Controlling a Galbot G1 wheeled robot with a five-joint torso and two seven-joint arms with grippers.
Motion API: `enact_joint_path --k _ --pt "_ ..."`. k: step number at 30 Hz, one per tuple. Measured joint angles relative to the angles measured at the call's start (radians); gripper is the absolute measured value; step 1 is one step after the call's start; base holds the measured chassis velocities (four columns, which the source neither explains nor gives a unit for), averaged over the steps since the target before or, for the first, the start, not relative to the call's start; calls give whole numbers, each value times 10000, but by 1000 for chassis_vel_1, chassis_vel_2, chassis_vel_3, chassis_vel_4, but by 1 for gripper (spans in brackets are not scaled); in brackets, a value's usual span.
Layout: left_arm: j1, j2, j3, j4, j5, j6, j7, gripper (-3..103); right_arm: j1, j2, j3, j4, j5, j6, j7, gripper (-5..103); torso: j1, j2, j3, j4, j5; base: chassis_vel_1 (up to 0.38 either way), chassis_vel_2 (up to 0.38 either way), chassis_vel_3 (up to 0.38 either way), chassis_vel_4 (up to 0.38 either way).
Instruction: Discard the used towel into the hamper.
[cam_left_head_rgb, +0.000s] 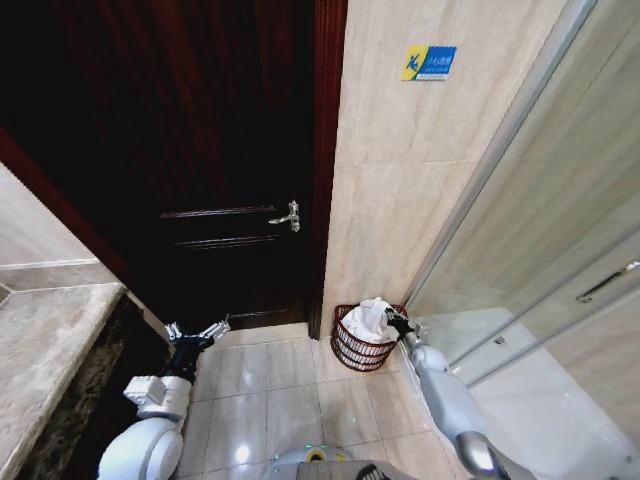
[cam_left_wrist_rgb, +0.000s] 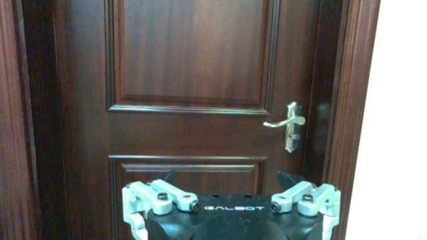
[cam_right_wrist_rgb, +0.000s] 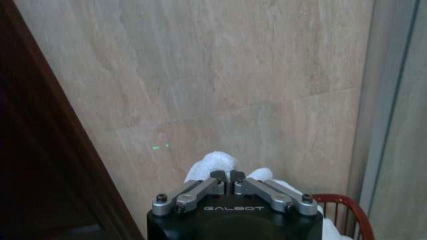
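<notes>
1. The hamper (cam_left_head_rgb: 360, 340) stands on the floor against the tiled wall (cam_left_head_rgb: 420, 180), beside the door (cam_left_head_rgb: 200, 150).
2. The right gripper (cam_right_wrist_rgb: 227, 176), clamped narrow on the white towel (cam_left_head_rgb: 368, 318), hangs over the hamper.
3. The left gripper (cam_left_wrist_rgb: 230, 187) gapes wide, facing the door.

Dim indoor light. The dark door (cam_left_head_rgb: 200, 150) swallows detail, a bright ceiling-light glare spots the glossy floor tiles (cam_left_head_rgb: 240, 452), and the head view bends at its edges.
</notes>
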Motion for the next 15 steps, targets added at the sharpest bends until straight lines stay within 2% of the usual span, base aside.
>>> enact_joint_path --k 9,15 --pt "1 0 0 0 0 0 0 98 -112 109 23 37 -55 187 -82 3 -3 1 -1 0 1 -5 5 7 -7" --pt "1 0 0 0 0 0 0 98 -201 142 35 42 -51 235 -83 3 -2 1 0 0 -1 -120 127 104 -118"
